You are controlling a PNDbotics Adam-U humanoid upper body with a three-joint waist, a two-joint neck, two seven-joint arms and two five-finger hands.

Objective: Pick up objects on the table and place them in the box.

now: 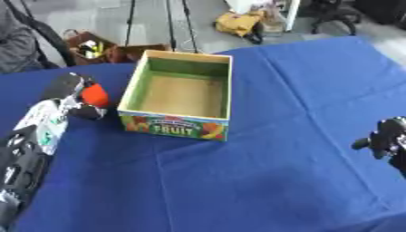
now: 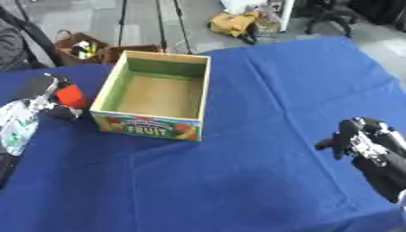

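The left hand point(image 1: 79, 97) holds a red-orange object point(image 1: 95, 95) with its fingers curled around it, just beside the left wall of the open cardboard box point(image 1: 136, 79), so the box cavity lies directly to the hand's right and slightly beyond it. The left forearm extends up from the lower-left corner. The right hand point(image 2: 361, 138) sits idle, well apart from the box at the right edge of the blue tablecloth point(image 1: 262, 172), its finger state indeterminate.
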